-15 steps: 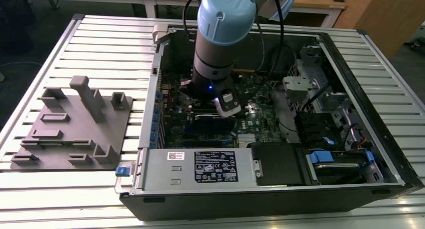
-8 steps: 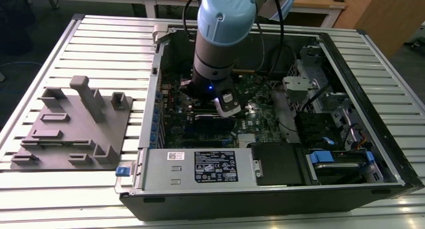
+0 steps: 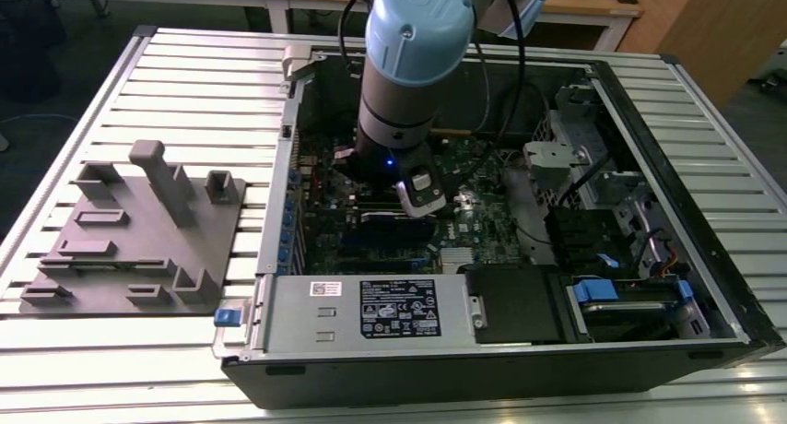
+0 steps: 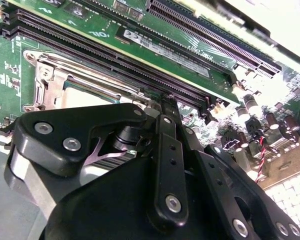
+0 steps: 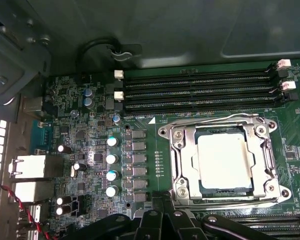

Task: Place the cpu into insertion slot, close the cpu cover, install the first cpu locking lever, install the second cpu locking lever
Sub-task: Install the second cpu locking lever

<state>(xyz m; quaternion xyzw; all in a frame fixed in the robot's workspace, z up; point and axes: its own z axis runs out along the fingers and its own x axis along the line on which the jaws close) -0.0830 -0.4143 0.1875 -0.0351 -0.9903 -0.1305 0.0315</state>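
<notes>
The cpu [image 5: 224, 159] lies flat in the insertion slot [image 5: 225, 188], whose dark rim shows around the chip. The cpu cover [image 5: 183, 161], a metal frame with a square window, is down over it. One thin wire lever [image 5: 215, 119] runs along one side of the frame and another [image 5: 225, 204] along the opposite side. My gripper [image 5: 162, 200] hovers at the socket's edge beside the second lever, shut with nothing in it. In the second wrist view the gripper [image 4: 167, 98] points at the board just beside the cover [image 4: 49, 80] and the cpu [image 4: 82, 97]. In the exterior view the gripper [image 3: 418, 198] is low inside the open computer case [image 3: 688, 166].
Long black memory slots [image 5: 200, 90] flank the socket, and a row of capacitors [image 5: 111, 165] stands beside it. The power supply [image 3: 369, 309] and drive bays [image 3: 628, 295] line the case's near side. A grey fixture block [image 3: 135, 230] sits on the slatted table at the exterior view's left.
</notes>
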